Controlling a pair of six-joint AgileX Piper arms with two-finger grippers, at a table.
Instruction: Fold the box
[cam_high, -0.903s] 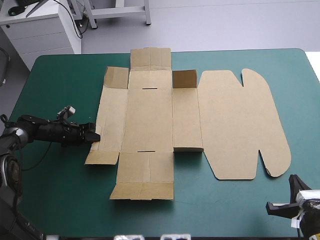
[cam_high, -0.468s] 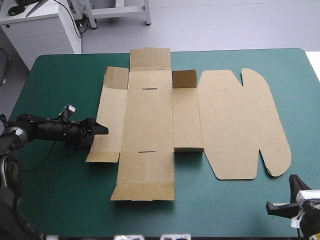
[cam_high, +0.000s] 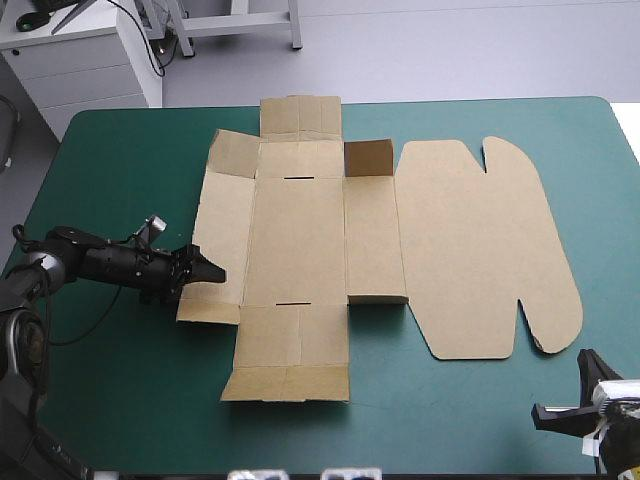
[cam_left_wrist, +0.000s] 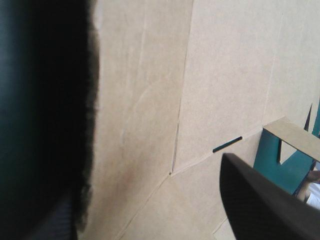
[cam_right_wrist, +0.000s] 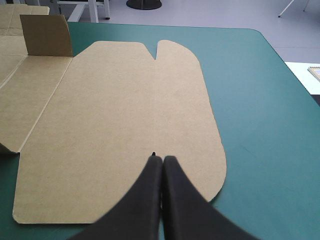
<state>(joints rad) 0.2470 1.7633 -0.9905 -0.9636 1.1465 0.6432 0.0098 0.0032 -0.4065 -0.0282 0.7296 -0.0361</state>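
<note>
Brown box (cam_high: 300, 240) on teal-green table (cam_high: 120, 160), left hand (cam_high: 205, 268) spread wide at its left edge, right hand (cam_right_wrist: 159, 159) closed tight, empty

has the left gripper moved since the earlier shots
Yes. The left gripper has moved away from the table's left edge, toward the right, from the box's left edge to over its left panel.

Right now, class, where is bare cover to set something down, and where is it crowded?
Bare: the teal-green cover right of the box's rounded flap, and its far-left corner. Crowded: the box's left edge, at the left gripper.
</note>
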